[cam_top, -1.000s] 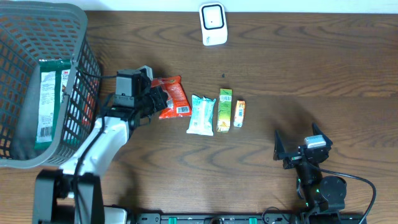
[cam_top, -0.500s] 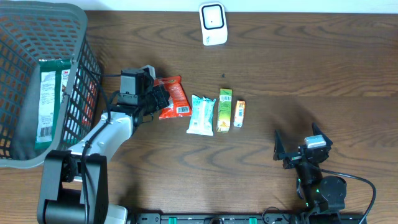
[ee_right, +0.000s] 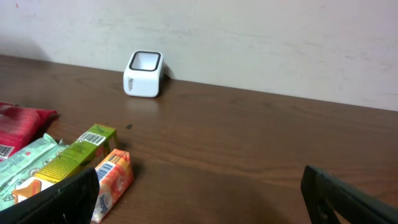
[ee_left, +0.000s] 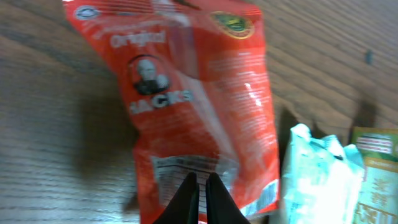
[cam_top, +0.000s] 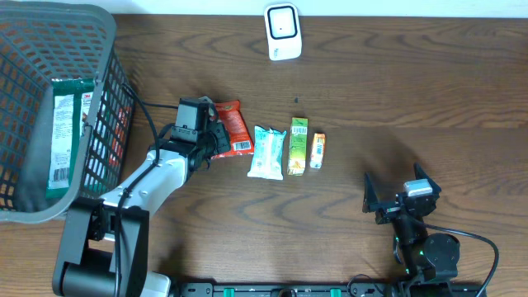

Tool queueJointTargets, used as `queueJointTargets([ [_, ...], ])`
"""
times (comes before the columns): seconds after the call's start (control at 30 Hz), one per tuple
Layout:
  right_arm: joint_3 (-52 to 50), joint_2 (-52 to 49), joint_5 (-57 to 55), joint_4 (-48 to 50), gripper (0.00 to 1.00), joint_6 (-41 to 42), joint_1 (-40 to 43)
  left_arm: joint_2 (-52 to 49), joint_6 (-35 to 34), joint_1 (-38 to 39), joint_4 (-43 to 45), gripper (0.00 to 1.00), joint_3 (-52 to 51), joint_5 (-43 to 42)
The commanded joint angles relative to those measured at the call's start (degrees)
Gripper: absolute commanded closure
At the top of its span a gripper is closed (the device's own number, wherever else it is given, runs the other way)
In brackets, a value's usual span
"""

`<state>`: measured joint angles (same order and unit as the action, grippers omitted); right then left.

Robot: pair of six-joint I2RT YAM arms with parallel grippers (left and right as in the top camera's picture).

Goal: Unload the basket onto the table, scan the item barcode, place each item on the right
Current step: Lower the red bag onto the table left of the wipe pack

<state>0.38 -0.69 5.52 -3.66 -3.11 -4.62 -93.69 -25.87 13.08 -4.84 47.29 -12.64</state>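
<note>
Red snack pouch lies flat on the table, at about ten o'clock from the table's centre in the overhead view. The scanner stands well apart at twelve o'clock by the far edge, so by my reading the scan is not yet done and lifting and presenting the barcode are all ahead. The left gripper sits at the pouch's seven o'clock corner. The basket crowds the arm at nine o'clock, while a teal pouch, a green carton and an orange carton line up at three o'clock, the teal one just beside the red. Bare wood lies open toward one o'clock, up to the scanner. From the left wrist, the left gripper has its tips pressed together over the red snack pouch at six o'clock, above the printed label; whether film is caught between them I cannot tell. The teal pouch nearly meets the red edge at four o'clock. From the right wrist, the right gripper is spread wide and holds nothing, well above open table, with the scanner at eleven o'clock against the wall.
</note>
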Motion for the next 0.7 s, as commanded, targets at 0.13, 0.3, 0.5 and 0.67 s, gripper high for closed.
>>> queueJointTargets([
  [0.13,-0.07,0.26,-0.28,-0.22,0.01,0.72,0.24,-3.26,0.74,0.00,-0.24,0.92,-0.50,3.06],
  [0.3,-0.07,0.26,-0.28,-0.22,0.01,0.72,0.24,1.88,0.70,-0.04,-5.33,0.93,4.17,3.10],
  [0.5,-0.07,0.26,-0.28,-0.22,0.01,0.72,0.24,5.40,0.68,0.31,-10.10,0.92,8.68,2.82],
  [0.67,-0.07,0.26,-0.28,-0.22,0.01,0.72,0.24,2.64,0.72,1.57,-9.40,0.92,8.33,2.89],
])
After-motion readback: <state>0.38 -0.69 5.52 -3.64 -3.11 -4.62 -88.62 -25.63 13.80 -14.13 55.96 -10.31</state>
